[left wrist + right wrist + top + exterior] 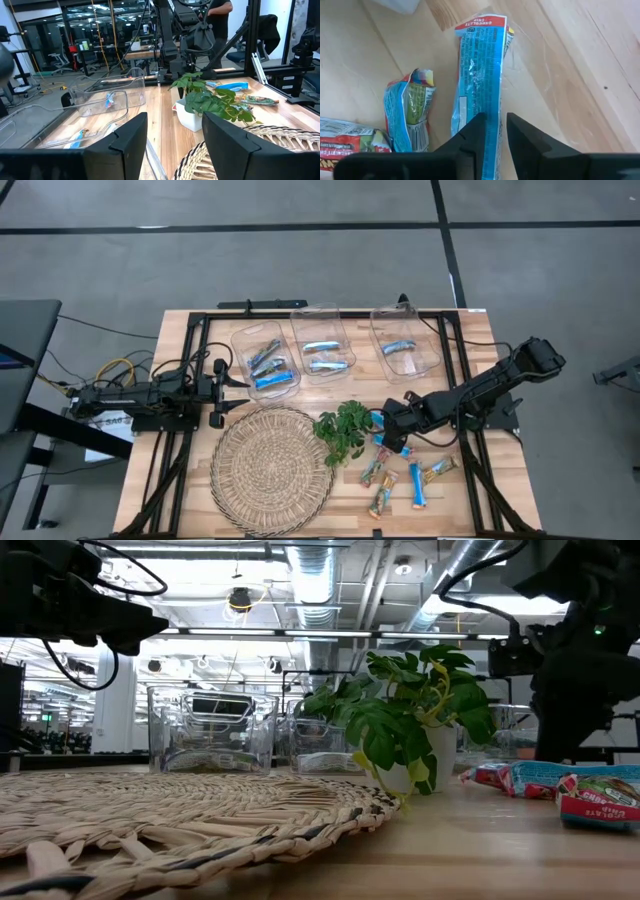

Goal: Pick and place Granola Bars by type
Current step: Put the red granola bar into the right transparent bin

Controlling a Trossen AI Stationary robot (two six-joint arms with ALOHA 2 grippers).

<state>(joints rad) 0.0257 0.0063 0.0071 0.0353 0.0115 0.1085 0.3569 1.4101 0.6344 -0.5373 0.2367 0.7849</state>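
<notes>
The bright blue bar lies flat on the wooden counter, on the right side, just past the little plant. In the right wrist view it runs long and straight away from the fingers, and its near end sits right under the fingertips. The right gripper hangs over that end with its fingers only a little apart, holding nothing. The gap looks thinner than the bar is wide, so I think the fingers must open more or come down on the bar's edges to catch it.

A crumpled blue and green bar lies just beside it. More loose bars lie nearer on the counter.

The right arm stretches in low from the far right corner, bent down toward the bar. It is much nearer than the other arm.

The left gripper waits on the left side, near the left clear tray, with fingers spread and nothing in them. Three clear trays sit along the far side with bars already inside.
</notes>
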